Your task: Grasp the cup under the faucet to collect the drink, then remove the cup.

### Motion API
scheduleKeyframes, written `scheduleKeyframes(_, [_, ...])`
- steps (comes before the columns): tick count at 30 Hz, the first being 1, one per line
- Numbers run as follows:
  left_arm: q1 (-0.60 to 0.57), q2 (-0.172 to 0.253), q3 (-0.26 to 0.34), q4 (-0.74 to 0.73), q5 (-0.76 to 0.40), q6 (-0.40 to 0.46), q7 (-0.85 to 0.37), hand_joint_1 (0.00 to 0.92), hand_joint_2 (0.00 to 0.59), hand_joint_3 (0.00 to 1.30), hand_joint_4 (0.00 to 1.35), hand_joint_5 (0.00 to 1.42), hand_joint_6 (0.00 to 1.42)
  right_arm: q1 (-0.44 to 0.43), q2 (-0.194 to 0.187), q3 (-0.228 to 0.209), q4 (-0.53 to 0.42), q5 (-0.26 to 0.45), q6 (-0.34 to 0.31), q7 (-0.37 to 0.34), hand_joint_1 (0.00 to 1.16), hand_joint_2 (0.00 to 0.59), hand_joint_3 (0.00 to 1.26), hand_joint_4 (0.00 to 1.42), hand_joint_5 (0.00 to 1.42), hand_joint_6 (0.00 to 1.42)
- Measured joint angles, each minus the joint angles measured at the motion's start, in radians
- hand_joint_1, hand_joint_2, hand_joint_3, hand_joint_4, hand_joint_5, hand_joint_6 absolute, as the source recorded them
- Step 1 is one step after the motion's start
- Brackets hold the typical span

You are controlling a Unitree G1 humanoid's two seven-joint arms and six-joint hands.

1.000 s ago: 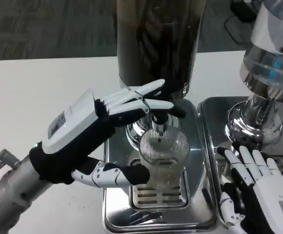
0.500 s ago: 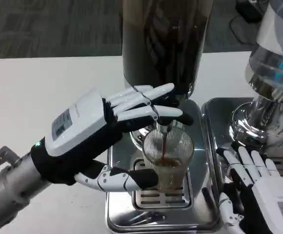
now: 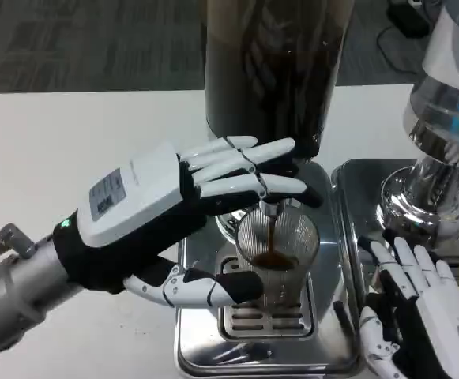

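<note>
Ribbed glass cup (image 3: 276,257) (drink pouring in) is below left hand's fingers; right hand (image 3: 419,312) lies splayed.

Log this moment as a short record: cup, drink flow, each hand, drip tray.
cup: ribbed clear cup standing on the drip tray, under the faucet
drink flow: dark stream running into the cup, partly filled
left hand: left hand beside the cup, thumb at its base, fingers over the faucet
right hand: right hand open, resting by the second dispenser
drip tray: steel drip tray
</note>
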Motion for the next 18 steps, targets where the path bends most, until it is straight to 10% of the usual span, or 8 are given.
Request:
scheduleKeyframes(9, [0.002, 0.005, -0.009, -0.014, 0.005, 0.015, 0.014, 0.0, 0.244, 0.32, 0.06, 0.3, 0.21, 0.004, 0.044, -0.057, -0.004, 0.273, -0.027, 0.051, 0.24, 0.305, 0.0, 0.0, 0.0, 0.02])
scheduleKeyframes(18, [0.009, 0.008, -0.013, -0.035, 0.005, 0.031, 0.015, 0.0, 0.245, 0.32, 0.06, 0.3, 0.21, -0.035, 0.025, -0.064, 0.008, 0.412, -0.055, 0.163, 0.46, 0.227, 0.0, 0.0, 0.0, 0.05])
